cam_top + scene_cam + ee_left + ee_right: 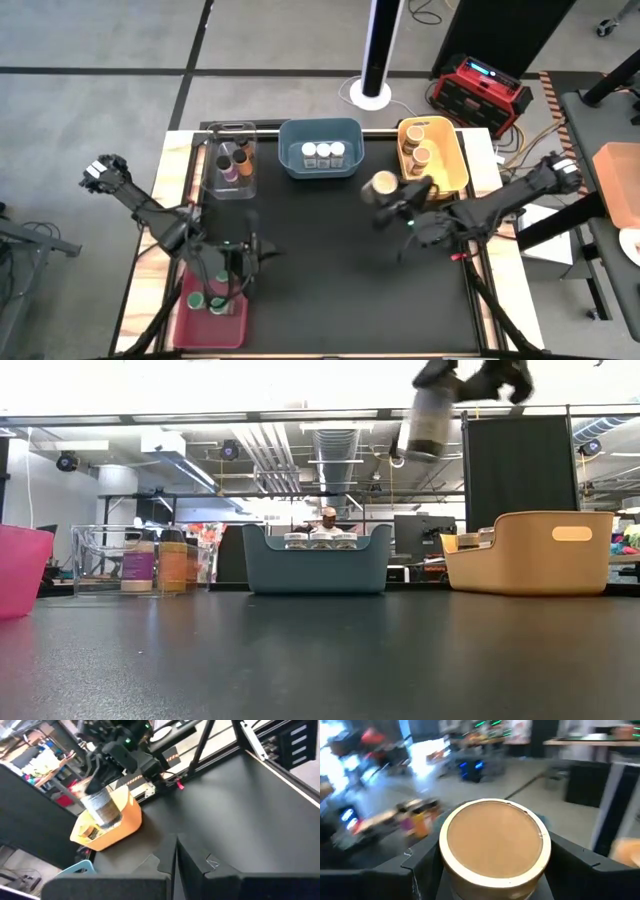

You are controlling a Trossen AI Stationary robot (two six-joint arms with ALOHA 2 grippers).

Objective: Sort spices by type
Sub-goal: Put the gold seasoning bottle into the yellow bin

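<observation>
right gripper (392,207) is clamped on a tan-lidded spice jar (383,184), carrying it up off the desk near the far right corner, just beside the yellow bin (452,160). Jar looks rigid, light and kinda slick, so squeezing the sides below the lid seems safest. left gripper (240,262) sits closed by the red bin (188,322), near left corner

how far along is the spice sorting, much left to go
Mostly done, it seems. Three white-lidded jars sit in the blue bin, dark-lidded ones in the clear bin, green-lidded ones in the red bin, tan-lidded ones in the yellow bin. The right gripper holds a tan-lidded jar in the air beside the yellow bin. The left gripper waits shut over the red bin. No loose jars show on the table.
</observation>
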